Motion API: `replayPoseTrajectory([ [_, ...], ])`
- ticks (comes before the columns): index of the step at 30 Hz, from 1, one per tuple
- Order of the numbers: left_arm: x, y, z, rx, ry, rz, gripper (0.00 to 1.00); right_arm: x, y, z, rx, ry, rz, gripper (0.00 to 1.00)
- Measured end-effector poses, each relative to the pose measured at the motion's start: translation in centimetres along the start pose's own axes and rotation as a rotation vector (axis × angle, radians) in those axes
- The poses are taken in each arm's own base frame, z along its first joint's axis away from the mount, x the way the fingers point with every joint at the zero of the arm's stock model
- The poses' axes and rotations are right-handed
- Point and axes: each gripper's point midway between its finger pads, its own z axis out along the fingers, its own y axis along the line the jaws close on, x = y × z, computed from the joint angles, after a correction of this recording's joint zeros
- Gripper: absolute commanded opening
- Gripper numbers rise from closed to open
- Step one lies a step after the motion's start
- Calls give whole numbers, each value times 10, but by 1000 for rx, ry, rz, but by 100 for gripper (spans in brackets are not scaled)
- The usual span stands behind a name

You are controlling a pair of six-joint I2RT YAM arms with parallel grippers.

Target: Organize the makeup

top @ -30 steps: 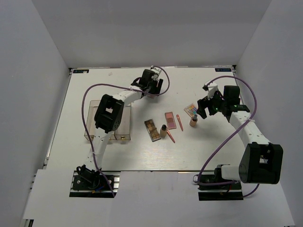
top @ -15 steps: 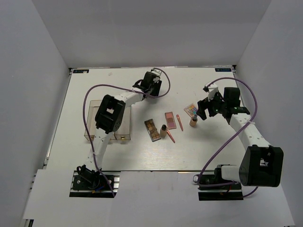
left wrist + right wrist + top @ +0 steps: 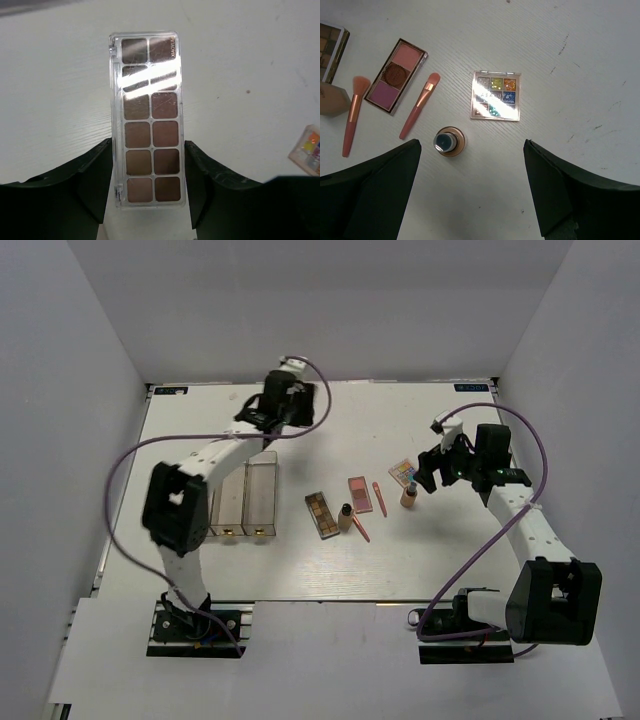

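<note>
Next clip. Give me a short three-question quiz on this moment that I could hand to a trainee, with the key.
1. True or false: the right tool is clamped on the multicolour palette.
2. What sits between the fingers of the left tool? A) a tan bottle B) a brown palette in a clear case C) a pink blush compact
3. How many coral-pink brushes show in the right wrist view?
Key: 1. False: it hangs open above it and grips nothing. 2. B. 3. Two.
</note>
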Motion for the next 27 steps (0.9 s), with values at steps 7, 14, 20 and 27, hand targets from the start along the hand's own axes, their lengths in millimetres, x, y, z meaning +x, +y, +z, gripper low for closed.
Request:
replayPoseTrajectory([
  [7,-35,82,-122,-170,-154,-120,4,2,9,2,-45,-11,7,89],
  [14,47,171,-156,-415,17,-193,1,0,13,2,-67,-23,8,89],
  [20,101,210,-188,-523,133,-218,2,-1,13,3,-69,-26,8,89],
  [27,145,221,-196,-515,224,-209,9,8,16,5,-76,-12,23,89],
])
